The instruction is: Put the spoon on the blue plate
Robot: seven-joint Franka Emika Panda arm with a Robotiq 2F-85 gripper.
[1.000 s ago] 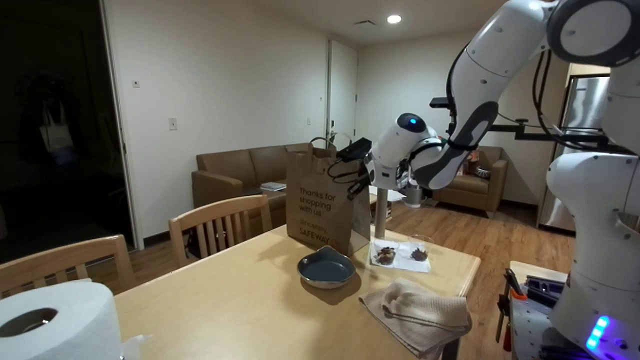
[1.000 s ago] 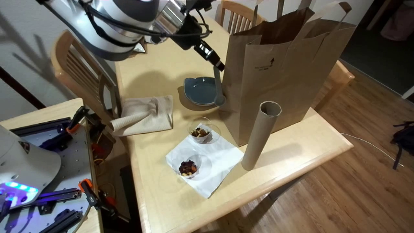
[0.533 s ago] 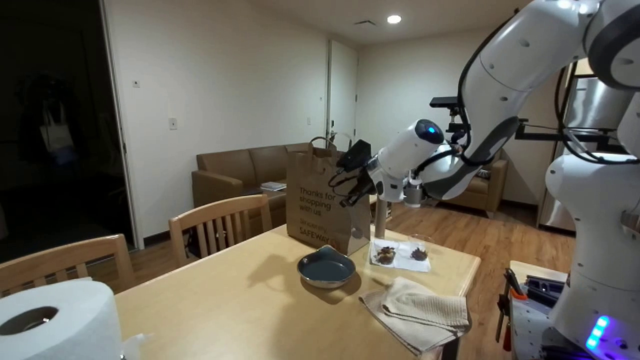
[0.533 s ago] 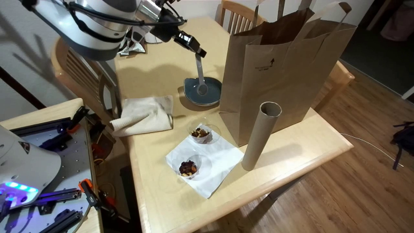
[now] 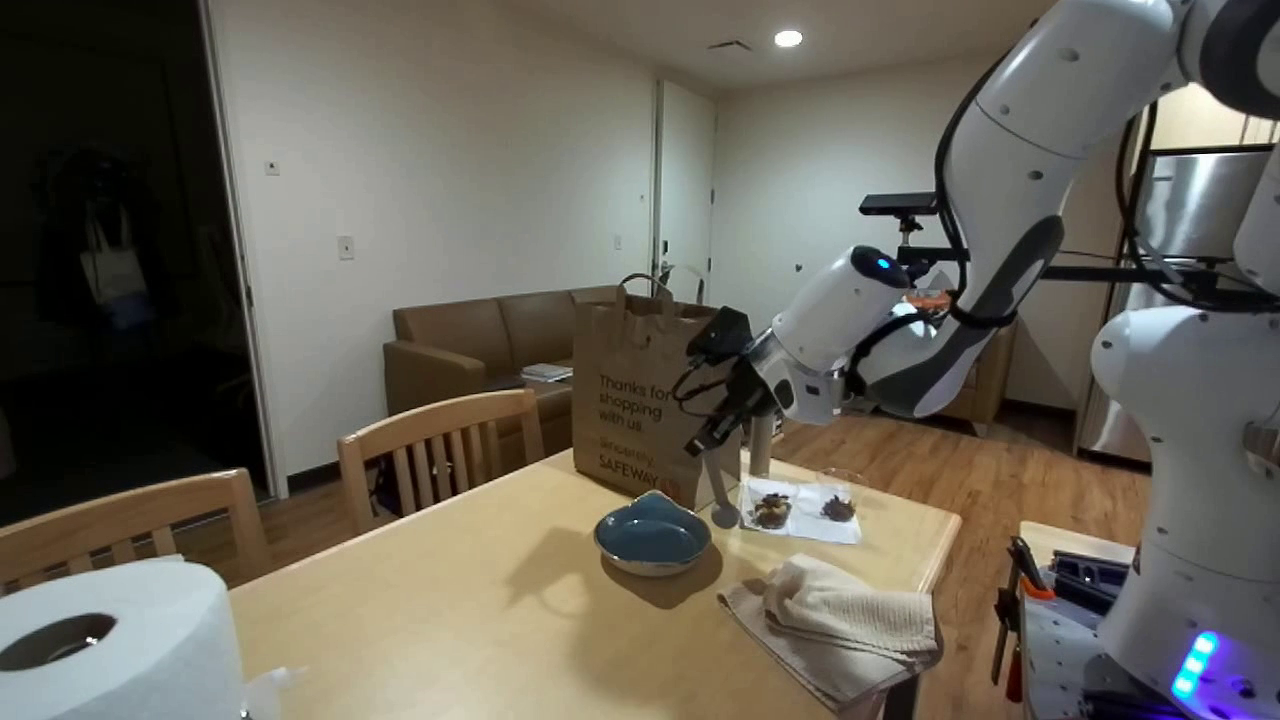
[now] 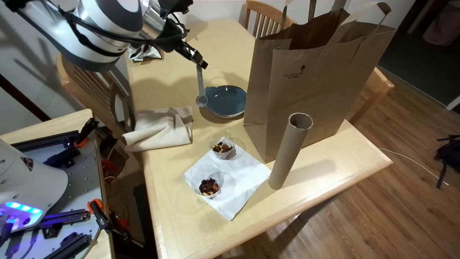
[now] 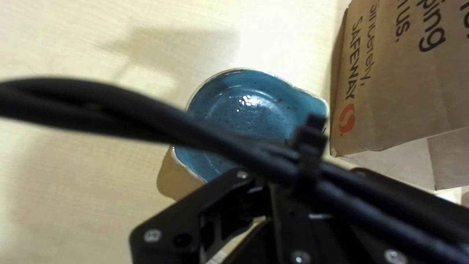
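Gripper [image 6: 202, 65]: pinched round the spoon [image 6: 200, 83] at the handle's tip, likely so the bowl leads down and the bulky part stays high
Spoon: hanging nearly upright in an exterior view, bowl at 6 o'clock from the grip, off the table [image 6: 215, 39]
Plate [image 6: 226, 102]: at 3 o'clock from the spoon's bowl, so what remains is probably a sideways shift, lowering, release
Paper bag [image 6: 305, 90]: upright just beside the plate at 3 o'clock, so it may limit overshoot
Towel [image 6: 160, 129]: folded at 8 o'clock, likely outside the path
Small cups [image 6: 223, 155]: around 6 o'clock on white paper [image 6: 240, 176], perhaps to guard the table
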